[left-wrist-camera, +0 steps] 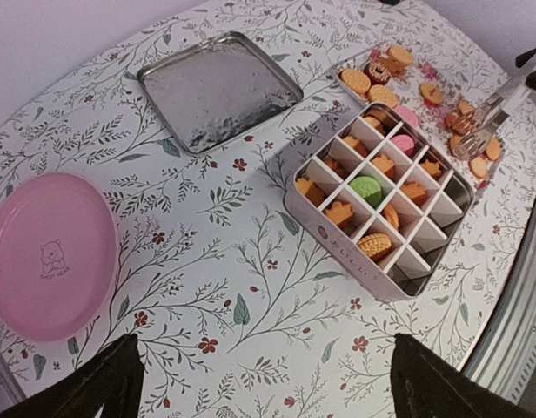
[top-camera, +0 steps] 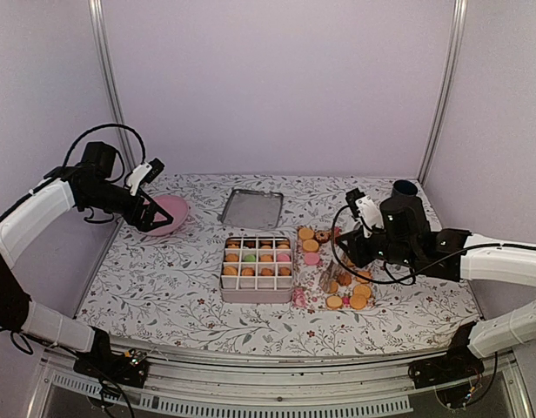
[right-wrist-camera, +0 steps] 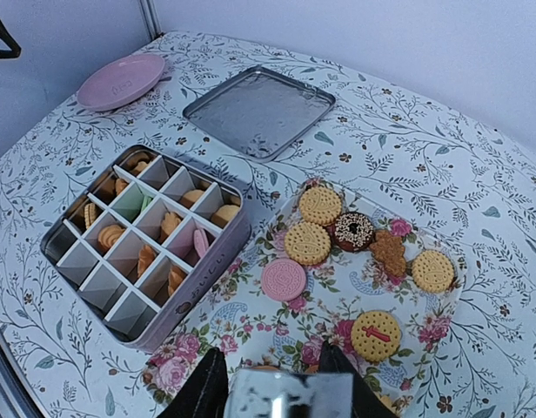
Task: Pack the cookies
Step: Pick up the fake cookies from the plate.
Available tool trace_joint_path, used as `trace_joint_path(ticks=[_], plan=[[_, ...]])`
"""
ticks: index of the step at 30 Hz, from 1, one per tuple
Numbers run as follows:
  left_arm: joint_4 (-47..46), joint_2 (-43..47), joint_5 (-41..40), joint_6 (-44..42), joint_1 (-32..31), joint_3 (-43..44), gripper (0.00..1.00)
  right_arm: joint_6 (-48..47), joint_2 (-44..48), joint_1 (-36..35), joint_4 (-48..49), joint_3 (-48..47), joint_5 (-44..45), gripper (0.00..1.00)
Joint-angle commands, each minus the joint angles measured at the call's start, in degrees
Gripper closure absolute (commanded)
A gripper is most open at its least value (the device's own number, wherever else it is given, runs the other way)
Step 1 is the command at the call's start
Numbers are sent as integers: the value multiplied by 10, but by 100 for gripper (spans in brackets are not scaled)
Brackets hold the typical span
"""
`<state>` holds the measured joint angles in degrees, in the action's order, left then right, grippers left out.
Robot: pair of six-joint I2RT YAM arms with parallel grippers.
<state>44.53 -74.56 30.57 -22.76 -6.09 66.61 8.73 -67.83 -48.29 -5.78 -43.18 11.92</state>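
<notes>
Several loose cookies [right-wrist-camera: 307, 243], golden, pink and one dark brown, lie on a floral tray [right-wrist-camera: 338, 300], right of a divided tin box [right-wrist-camera: 146, 239]. Many of the box's compartments hold cookies [left-wrist-camera: 366, 189]; those along one side are empty. My right gripper [right-wrist-camera: 277, 387] is shut on shiny metal tongs [right-wrist-camera: 290, 396] and hangs over the tray's near part [top-camera: 348, 255]. The tongs also show in the left wrist view [left-wrist-camera: 492, 106], over the tray cookies. My left gripper [left-wrist-camera: 264, 383] is open and empty, high at the far left by the pink plate [top-camera: 170, 214].
The box's flat metal lid [top-camera: 251, 207] lies behind the box [top-camera: 257, 271]. A dark cup [top-camera: 405, 188] stands at the back right. The pink plate [left-wrist-camera: 46, 252] is empty. Purple walls close in the left, back and right sides.
</notes>
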Motion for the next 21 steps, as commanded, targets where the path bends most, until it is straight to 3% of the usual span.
trace_joint_path(ticks=[1,11,21], plan=[[6,13,4,-4,6,13,1,3,12,4,5,13,-5,64],[6,15,4,-4,6,14,1,12,26,4,-2,1,-16,77],[6,11,0,-4,6,13,1,-8,37,-9,-22,-105,-30,78]])
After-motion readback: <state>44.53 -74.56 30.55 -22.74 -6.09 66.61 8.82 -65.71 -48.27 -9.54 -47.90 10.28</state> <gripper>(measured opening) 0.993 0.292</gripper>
